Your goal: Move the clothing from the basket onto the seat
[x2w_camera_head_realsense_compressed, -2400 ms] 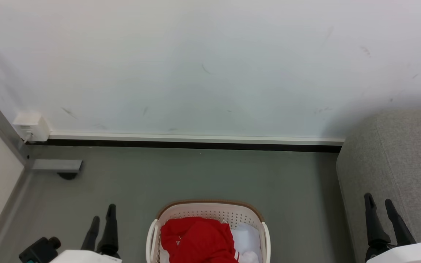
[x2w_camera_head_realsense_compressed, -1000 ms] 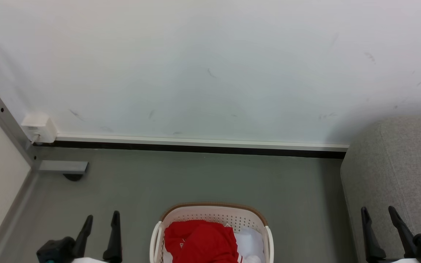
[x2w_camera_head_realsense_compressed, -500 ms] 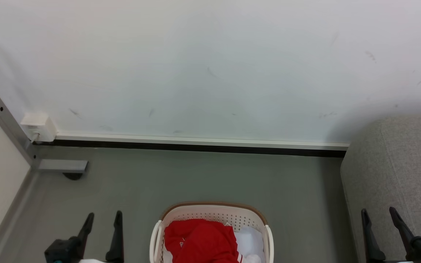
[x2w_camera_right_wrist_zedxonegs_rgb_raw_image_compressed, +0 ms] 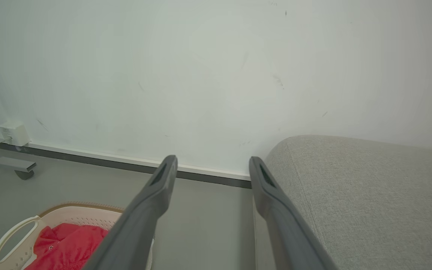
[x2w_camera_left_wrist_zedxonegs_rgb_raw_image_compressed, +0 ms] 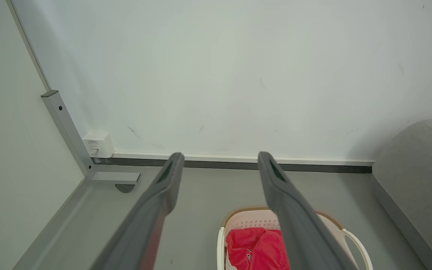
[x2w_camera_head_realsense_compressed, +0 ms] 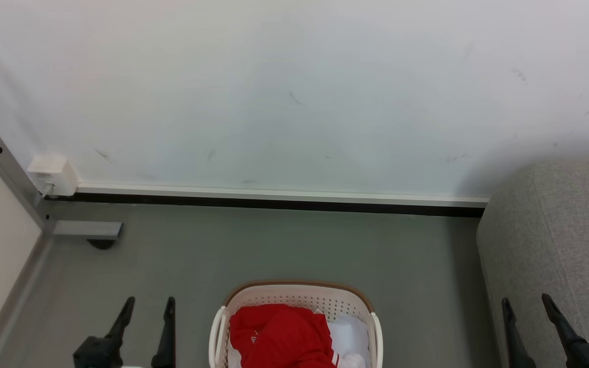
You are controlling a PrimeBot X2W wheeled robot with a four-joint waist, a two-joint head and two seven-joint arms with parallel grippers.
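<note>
Grey floor [x2w_camera_head_realsense_compressed: 274, 245] holds the basket [x2w_camera_head_realsense_compressed: 297, 298] of red clothing [x2w_camera_head_realsense_compressed: 279, 332]; left gripper [x2w_camera_head_realsense_compressed: 150, 301] and right gripper [x2w_camera_head_realsense_compressed: 524, 300] hang spread, seat [x2w_camera_head_realsense_compressed: 555, 230] at right.

Left pincer [x2w_camera_head_realsense_compressed: 150, 300], right pincer [x2w_camera_head_realsense_compressed: 524, 299]: long tapered dark-grey fingers [x2w_camera_left_wrist_zedxonegs_rgb_raw_image_compressed: 291, 213], black base blocks [x2w_camera_head_realsense_compressed: 91, 352].

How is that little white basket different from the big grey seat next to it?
The basket is cream plastic with perforated walls and a brown rim, while the seat is grey fabric with a seam. The basket is far smaller than the seat, which runs out of the picture. The basket holds the red clothing and a white cloth; none of it lies on the seat yet. Both have rounded corners.
</note>
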